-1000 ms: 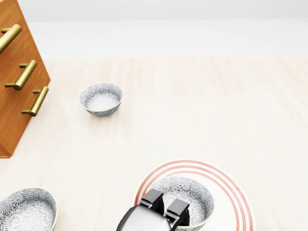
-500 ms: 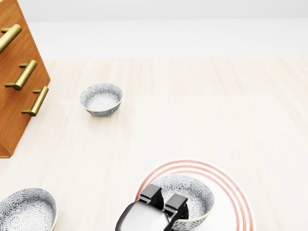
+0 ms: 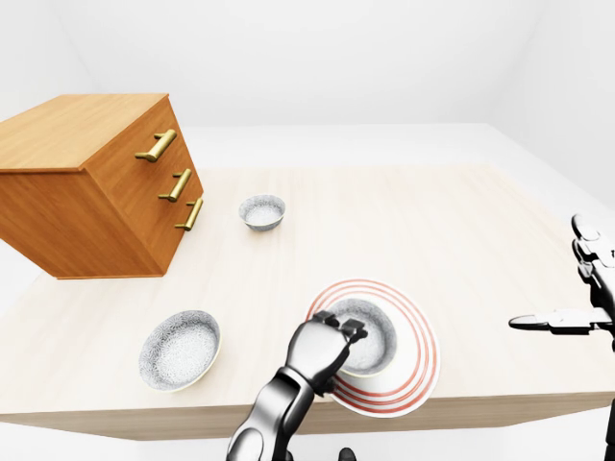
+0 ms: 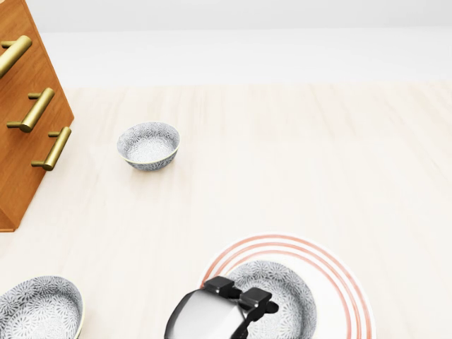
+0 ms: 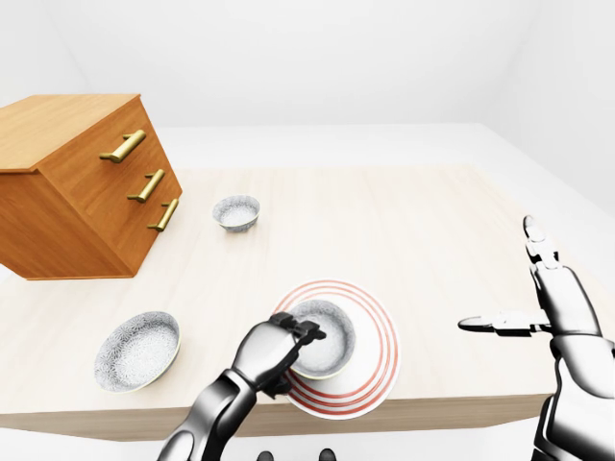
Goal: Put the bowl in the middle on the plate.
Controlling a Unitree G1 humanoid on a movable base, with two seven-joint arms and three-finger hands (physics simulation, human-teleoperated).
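Sitting in the plate (image 3: 419,357), the middle bowl (image 3: 375,336) was upright, toward the plate's left side. The plate lay right at the desk's (image 3: 442,230) bottom edge in the left-eye view, its rim seeming to lap over that edge. The left hand (image 3: 322,351) came up from below the edge, its fingers (image 3: 350,329) curled narrow at the bowl's near-left rim and touching it. Could not tell whether they clamped it. The right hand (image 5: 565,305) hung over the desk's right part, well apart from everything, with fingers spread wide and thumb out toward the left.

Bare desk ran right of the plate and above it, up to the top edge. A second patterned bowl (image 3: 180,349) sat left of the plate, near the bottom edge and apart from the arm. A smaller patterned bowl (image 3: 262,212) stood higher up, just beside the wooden drawer chest (image 3: 91,187) with brass handles (image 3: 177,185), which filled the upper-left corner of the desk. Only the left arm crossed the bottom edge by the plate.
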